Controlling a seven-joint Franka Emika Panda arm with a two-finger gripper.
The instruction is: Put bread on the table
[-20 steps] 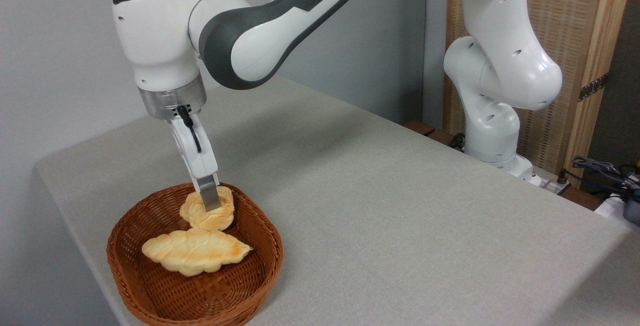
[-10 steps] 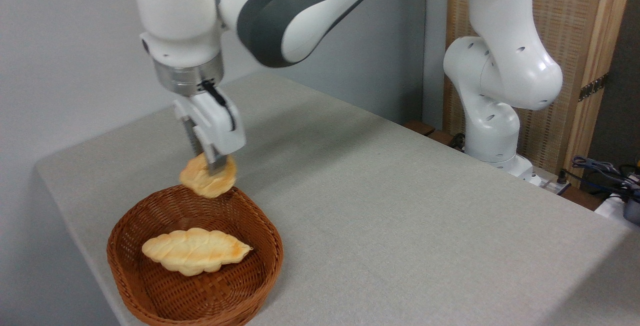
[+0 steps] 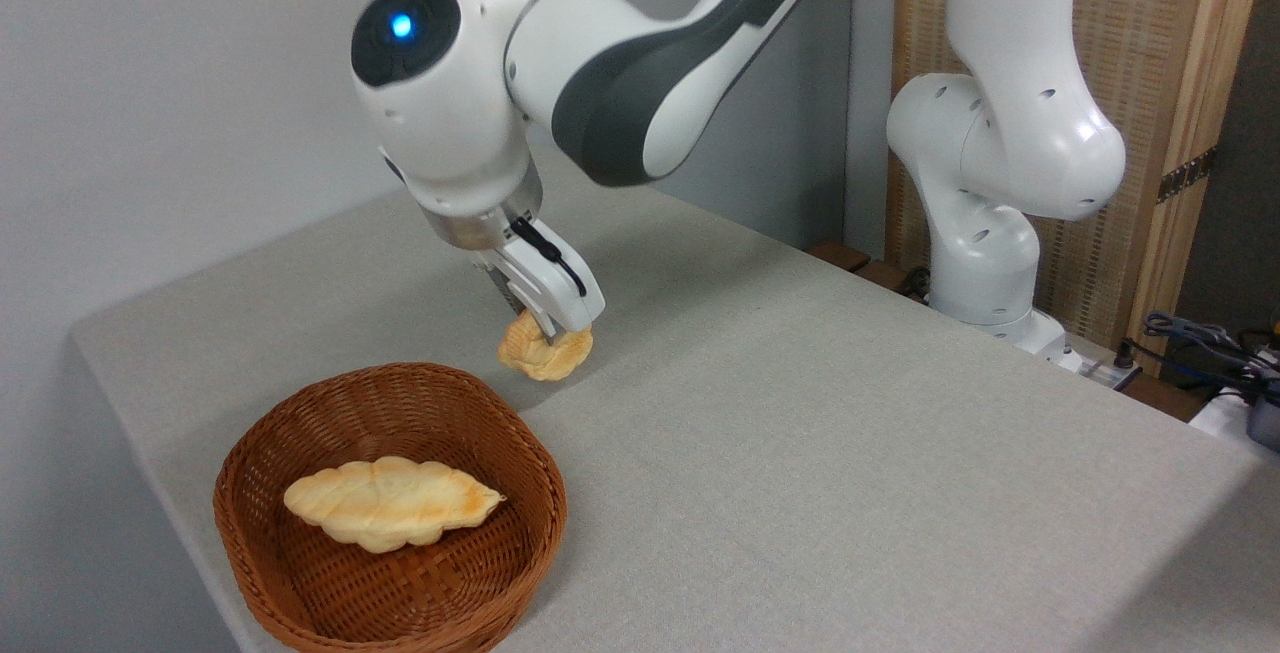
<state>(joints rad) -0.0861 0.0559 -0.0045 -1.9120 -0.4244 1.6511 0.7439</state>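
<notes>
The hand [image 3: 552, 331] grips the bread [image 3: 545, 354] by its top over the desk [image 3: 800, 453]; it looks light, soft, crushable.

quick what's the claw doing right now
claw: closed on the bread, holding it beyond the basket, low over the table.

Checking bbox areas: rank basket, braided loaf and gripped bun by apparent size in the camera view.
1. Brown woven wicker basket, clearly largest.
2. Flat, leaf-shaped braided loaf.
3. Small roundish pale yellow bun in the gripper; it is partly covered and farther away, so its margin below the loaf is unsure.
</notes>
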